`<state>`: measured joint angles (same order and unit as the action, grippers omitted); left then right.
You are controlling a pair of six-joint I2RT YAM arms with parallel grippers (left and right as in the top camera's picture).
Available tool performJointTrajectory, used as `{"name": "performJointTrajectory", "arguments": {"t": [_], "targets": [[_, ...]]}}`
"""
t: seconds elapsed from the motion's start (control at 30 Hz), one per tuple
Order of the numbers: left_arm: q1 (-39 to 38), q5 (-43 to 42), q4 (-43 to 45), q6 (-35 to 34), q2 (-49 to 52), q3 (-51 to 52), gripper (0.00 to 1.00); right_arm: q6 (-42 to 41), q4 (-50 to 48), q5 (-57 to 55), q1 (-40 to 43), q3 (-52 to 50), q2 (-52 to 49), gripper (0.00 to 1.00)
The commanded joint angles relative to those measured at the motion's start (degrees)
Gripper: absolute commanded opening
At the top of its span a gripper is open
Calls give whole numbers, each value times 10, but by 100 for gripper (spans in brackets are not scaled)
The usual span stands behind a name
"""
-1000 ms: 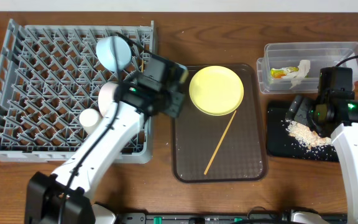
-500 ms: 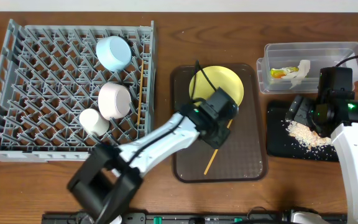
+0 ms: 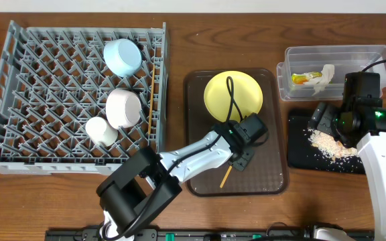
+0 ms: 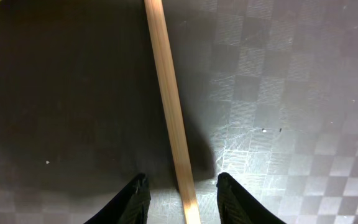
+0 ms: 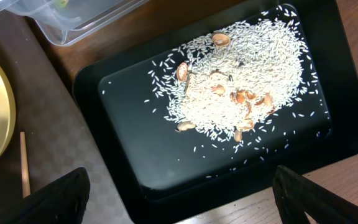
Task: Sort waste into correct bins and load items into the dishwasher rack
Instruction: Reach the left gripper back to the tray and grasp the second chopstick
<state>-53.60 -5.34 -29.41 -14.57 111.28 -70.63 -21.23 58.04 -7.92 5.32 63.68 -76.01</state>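
My left end effector [image 4: 182,202] is low over the brown tray [image 3: 203,161]. Its two fingers [image 4: 135,202] stand one on each side of the chopstick [image 4: 169,106]. It is let go, not pinching, because I can see a gap on both sides of the wood. The chopstick lies flat on the tray. It slants from the plate [image 3: 233,90] toward the tray's near edge, and I am over its lower half.

To do this well, I think I should go down a little more and keep the stick in the middle of the gap. Then I should close slowly. The stick is thin and may slip or tip, so I would lift it level and then carry it to the rack [image 3: 52,87].

My left wrist view shows the gaps beside the stick. From above, my own arm hides that spot and only the stick's low tip peeks out. But only the view from above shows the rack and the way there.

My right end effector [image 5: 182,186] is spread wide and holds nothing. It hangs over the black tray [image 5: 142,143]. Only its wrist view shows little brown bits in the rice [image 5: 241,87].
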Motion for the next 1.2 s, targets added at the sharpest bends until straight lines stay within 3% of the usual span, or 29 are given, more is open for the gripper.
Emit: {"name": "performJointTrajectory", "arguments": {"t": [0.0,0.07,0.23,0.5,0.9,1.17], "targets": [[-8,27,2,-8,18,-3,39,7,0,-2,7,4,4,92],[-11,27,3,-8,28,-3,38,7,1,-2,7,4,4,92],[-11,24,4,-19,39,-3,22,7,1,-2,7,4,4,92],[-11,24,2,-19,39,-5,6,7,1,-2,7,4,4,92],[-2,31,-61,40,-45,-33,6,7,0,-2,7,4,4,93],[77,85,-101,60,-164,-45,6,7,0,-2,7,4,4,92]]}}
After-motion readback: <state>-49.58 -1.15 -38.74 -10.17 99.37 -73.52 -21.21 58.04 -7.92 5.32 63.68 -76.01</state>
